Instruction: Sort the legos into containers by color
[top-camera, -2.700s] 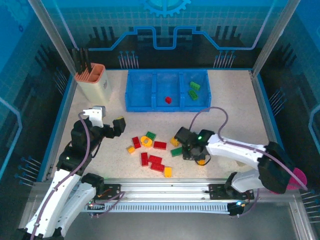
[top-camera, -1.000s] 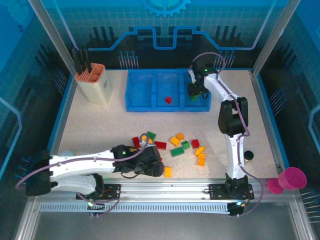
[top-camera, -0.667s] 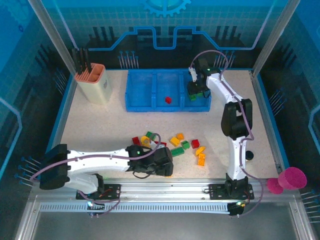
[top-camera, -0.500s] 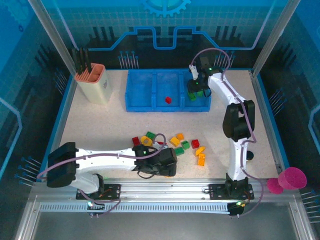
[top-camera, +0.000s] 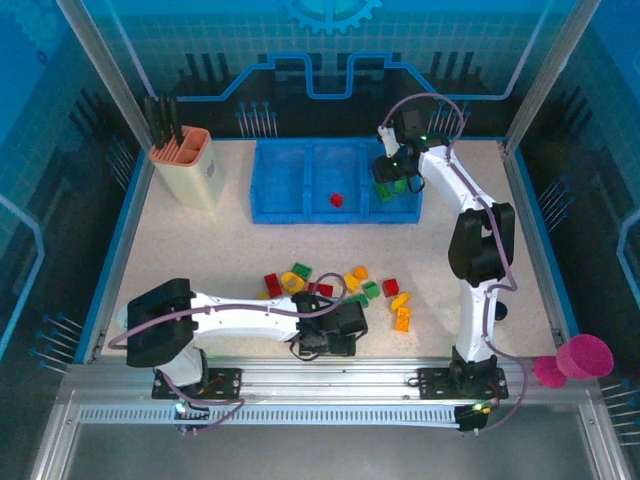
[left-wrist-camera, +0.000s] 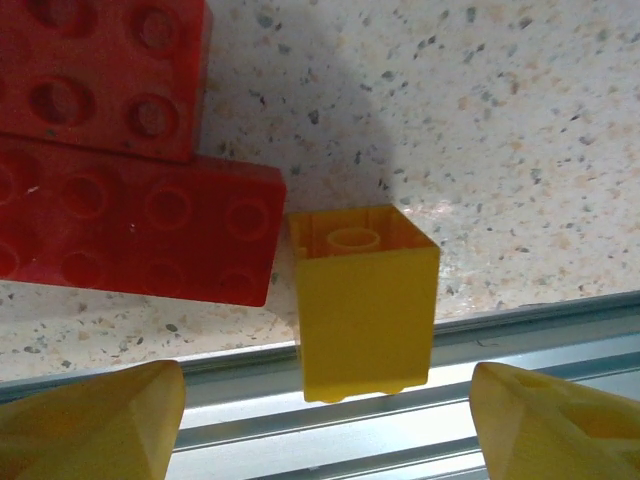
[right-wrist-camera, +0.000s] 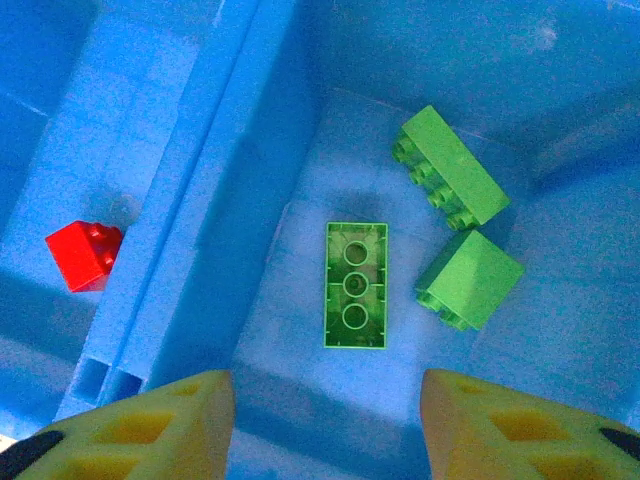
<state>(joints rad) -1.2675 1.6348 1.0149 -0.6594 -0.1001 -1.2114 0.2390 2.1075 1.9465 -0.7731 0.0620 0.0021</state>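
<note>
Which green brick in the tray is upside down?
The oblong green brick nearest the divider: its hollow underside faces up, while the other two green bricks show studs sideways.

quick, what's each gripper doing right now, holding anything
left gripper: open, empty, yellow brick untouched between its jaws
right gripper: open, empty, above the green bricks in the tray

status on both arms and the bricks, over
Left gripper open, straddling a yellow brick at the near rail. Right gripper open, empty, over three green bricks in the tray's right compartment. Red bricks tight beside the yellow one.
</note>
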